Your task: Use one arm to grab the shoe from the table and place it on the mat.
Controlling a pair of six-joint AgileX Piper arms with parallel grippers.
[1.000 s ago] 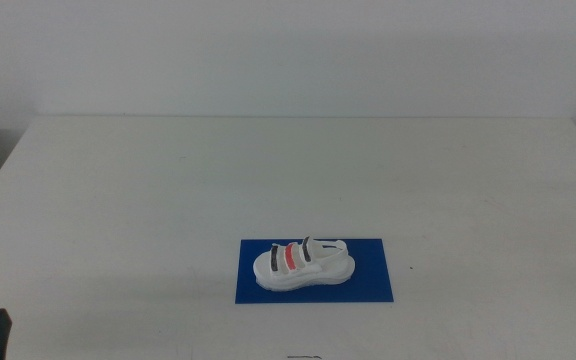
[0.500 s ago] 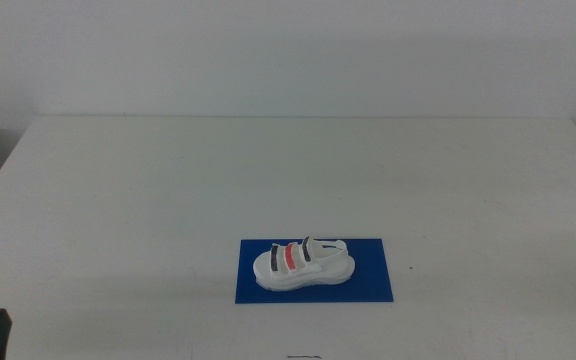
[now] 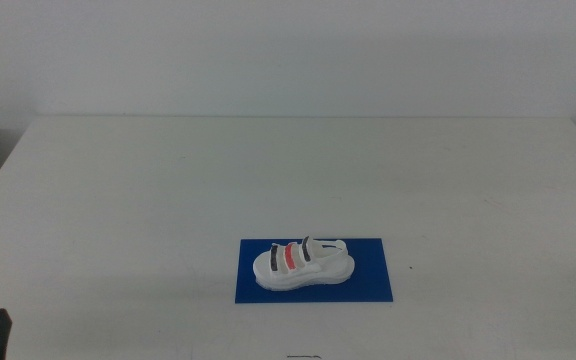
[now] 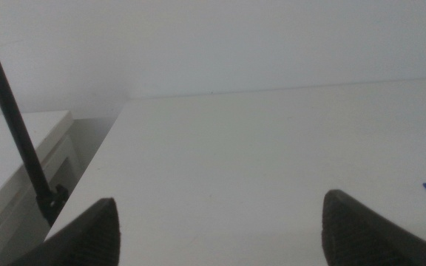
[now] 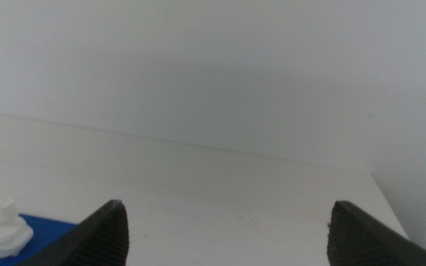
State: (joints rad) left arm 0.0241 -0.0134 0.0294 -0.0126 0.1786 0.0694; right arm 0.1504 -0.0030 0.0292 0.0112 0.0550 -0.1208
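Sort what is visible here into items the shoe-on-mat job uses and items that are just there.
Part of the job:
- white strapped sneaker, resting on the mat
- blue mat
- white table
- left end effector, open, holding nothing, waiting at the table's near left corner
- right end effector, open, holding nothing

Just there:
- black rod beyond the table's edge

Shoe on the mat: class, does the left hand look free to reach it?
Probably yes: the left hand is open and empty, and only bare table lies between it and the shoe.
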